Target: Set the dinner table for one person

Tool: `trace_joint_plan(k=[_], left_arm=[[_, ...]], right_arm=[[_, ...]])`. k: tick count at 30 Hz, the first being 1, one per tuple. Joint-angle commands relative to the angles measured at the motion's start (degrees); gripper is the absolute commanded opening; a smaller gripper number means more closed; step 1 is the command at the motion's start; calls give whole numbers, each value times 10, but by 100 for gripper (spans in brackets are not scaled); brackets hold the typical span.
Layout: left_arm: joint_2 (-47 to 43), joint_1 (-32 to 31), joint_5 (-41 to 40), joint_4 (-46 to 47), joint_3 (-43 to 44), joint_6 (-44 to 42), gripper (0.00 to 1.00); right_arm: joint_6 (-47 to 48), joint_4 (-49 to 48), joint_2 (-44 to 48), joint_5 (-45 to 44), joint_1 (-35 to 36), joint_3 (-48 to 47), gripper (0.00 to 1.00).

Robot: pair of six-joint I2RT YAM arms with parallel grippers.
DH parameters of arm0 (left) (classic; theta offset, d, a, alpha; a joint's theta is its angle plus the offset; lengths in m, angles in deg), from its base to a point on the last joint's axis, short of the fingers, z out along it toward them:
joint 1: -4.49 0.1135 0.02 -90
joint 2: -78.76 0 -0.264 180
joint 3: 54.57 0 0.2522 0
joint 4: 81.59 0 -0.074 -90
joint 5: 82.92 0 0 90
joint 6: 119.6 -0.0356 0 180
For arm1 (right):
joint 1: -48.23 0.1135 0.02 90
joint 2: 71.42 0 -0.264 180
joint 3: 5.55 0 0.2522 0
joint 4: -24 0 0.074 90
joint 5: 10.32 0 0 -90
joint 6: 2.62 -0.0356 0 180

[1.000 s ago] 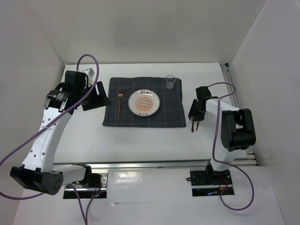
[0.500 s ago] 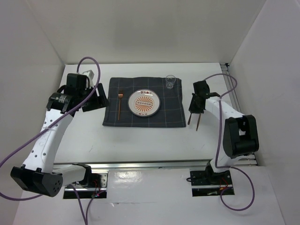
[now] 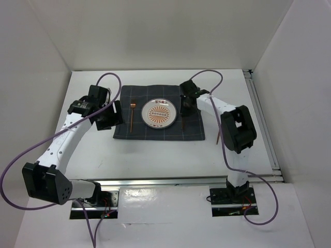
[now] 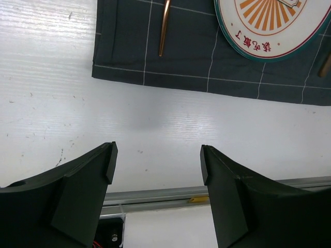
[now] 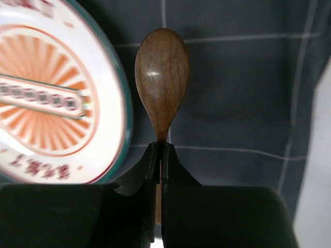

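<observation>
Here, the large white matte table [image 3: 155, 155] spreads round the round white orange-sunburst plate [image 3: 159, 113], whose red rim characters are unreadable. Left of the plate the left claw [image 4: 158, 157] gapes wide. Just right of it, the right claw [image 5: 160, 150] pinches a brown wooden spoon [image 5: 161, 77] over dark grey checked cloth [image 3: 155, 133].

The left arm [image 3: 57, 144] and right arm [image 3: 214, 103] have white links and black joints. A purple cable [image 3: 207, 71] runs along each. The fingers [image 4: 77, 191] are black wedges.
</observation>
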Motion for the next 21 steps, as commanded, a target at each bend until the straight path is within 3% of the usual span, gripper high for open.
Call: trace_joint_plan(k=[1, 2, 4, 7, 10, 15, 17, 21], left_arm=[[-17, -2, 7, 5, 7, -11, 83], [-24, -2, 7, 5, 7, -11, 83], [-30, -2, 7, 5, 7, -16, 83], [-30, -2, 2, -1, 13, -27, 83], [-30, -2, -9, -15, 30, -32, 83], [-42, -2, -14, -26, 53, -38, 83], [-49, -2, -14, -26, 59, -38, 83], [-77, -2, -19, -5, 51, -24, 83]], right_arm=[[-16, 16, -26, 1, 6, -37, 6], [-21, 16, -26, 1, 6, -44, 13], [-21, 22, -32, -4, 11, -44, 40], [-21, 36, 2, -26, 11, -44, 57], [-21, 64, 52, -69, 4, -49, 58], [-31, 64, 177, -84, -75, 79, 66], [-25, 42, 229, -64, -134, 158, 72], [-20, 37, 245, 3, -220, 234, 84]])
